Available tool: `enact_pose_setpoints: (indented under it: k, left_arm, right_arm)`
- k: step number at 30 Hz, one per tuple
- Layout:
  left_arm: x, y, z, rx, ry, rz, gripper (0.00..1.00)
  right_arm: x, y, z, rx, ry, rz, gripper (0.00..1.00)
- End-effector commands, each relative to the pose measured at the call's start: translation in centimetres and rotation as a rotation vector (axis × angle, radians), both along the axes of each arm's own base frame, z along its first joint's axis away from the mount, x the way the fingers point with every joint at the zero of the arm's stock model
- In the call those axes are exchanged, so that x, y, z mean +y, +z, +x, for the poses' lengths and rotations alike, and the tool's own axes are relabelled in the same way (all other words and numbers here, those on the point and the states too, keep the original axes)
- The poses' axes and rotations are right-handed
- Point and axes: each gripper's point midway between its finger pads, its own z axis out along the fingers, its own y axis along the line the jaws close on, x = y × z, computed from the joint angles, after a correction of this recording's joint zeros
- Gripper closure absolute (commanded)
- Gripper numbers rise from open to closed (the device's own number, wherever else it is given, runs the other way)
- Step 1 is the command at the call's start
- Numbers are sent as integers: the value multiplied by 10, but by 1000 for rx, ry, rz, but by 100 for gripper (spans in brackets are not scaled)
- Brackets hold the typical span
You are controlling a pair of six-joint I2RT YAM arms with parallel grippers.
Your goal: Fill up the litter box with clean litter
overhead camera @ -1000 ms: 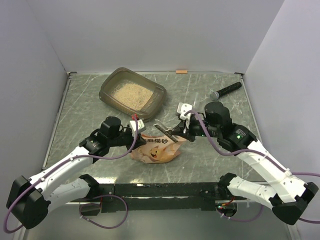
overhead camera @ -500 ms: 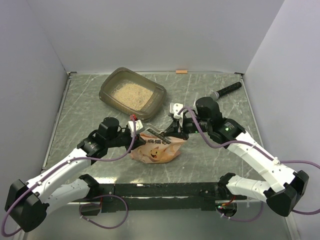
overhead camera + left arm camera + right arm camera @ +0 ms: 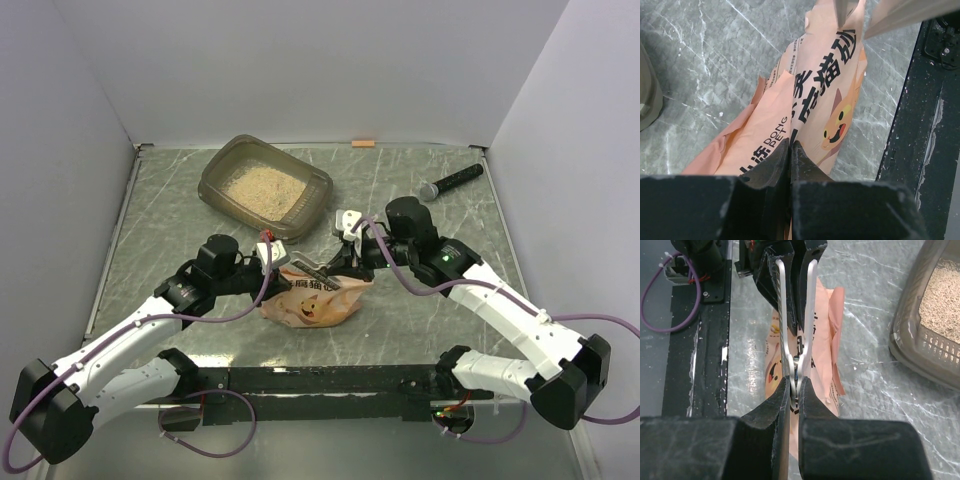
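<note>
The orange-pink litter pouch [image 3: 315, 297] lies on the table in front of the arms. My left gripper [image 3: 274, 264] is shut on the pouch's left edge; in the left wrist view the gripper [image 3: 790, 146] pinches the pouch [image 3: 815, 95]. My right gripper [image 3: 350, 262] is shut on the handles of a silver metal clip [image 3: 322, 270]. In the right wrist view the gripper [image 3: 796, 386] squeezes the clip [image 3: 796, 315], whose two arms stand apart over the pouch [image 3: 826, 340]. The grey-brown litter box [image 3: 216, 190] stands at the back left, with beige litter [image 3: 262, 186] in it.
A black microphone-like stick [image 3: 452, 181] lies at the back right. A small orange tag [image 3: 363, 144] sits at the back edge. The black base rail [image 3: 330, 378] runs along the near edge. White walls enclose the table on three sides.
My right gripper has moved left with the clip, bringing it over the pouch's top toward my left gripper. The left gripper and pouch have hardly moved.
</note>
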Motion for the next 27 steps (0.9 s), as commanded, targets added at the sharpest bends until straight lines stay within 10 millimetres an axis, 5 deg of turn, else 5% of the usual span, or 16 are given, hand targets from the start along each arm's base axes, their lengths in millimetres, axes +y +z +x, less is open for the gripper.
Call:
enact_pose_setpoints:
  k: [1, 27]
  left_arm:
    - [-5, 19, 0, -33, -16, -49, 92]
    - [-3, 25, 3, -42, 15, -55, 94]
  right_arm:
    - [1, 0, 7, -48, 8, 2, 100]
    - [-33, -64, 16, 29, -104, -381, 100]
